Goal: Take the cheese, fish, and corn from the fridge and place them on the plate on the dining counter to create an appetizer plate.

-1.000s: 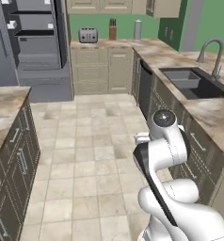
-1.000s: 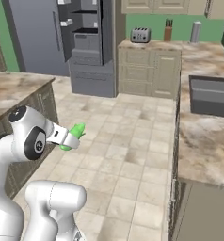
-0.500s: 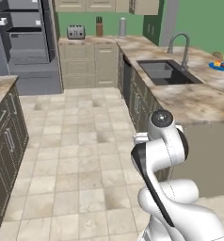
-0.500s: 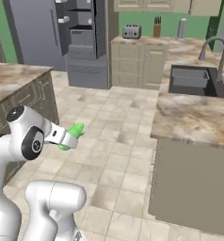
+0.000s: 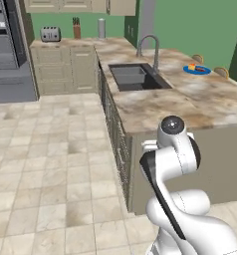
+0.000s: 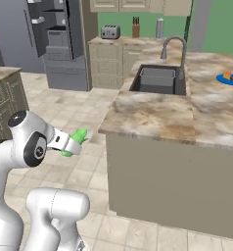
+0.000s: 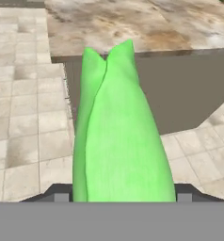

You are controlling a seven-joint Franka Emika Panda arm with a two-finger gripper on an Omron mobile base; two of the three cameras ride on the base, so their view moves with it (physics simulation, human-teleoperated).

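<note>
Beige floor tiles (image 5: 51, 164) spread between the kitchen units, and the long marbled bench (image 6: 157, 115) stands as the landmark. Its near end wall rises straight from the floor, between the robot and the bench top. Set into the top is a dark sink (image 6: 160, 81) with a curved grey faucet (image 6: 174, 49) on its far side. Beyond the sink, toward the far right edge of the bench, lies the blue plate (image 5: 197, 70) with small orange and red bits of food on it; they are too small to tell apart. Past the bench's far end, against the green wall, a second counter carries a toaster (image 5: 50, 34), a knife block (image 5: 76, 29) and a grey canister (image 5: 101, 28). Left of that counter, well away from the bench, stands the grey fridge (image 6: 55, 41) with its door open and dark shelves showing.

Near the bench's end wall, above the floor, the pincer (image 6: 72, 145) is clamped on the corn (image 7: 121, 136), whose green pointed husk sticks out toward the bench.
</note>
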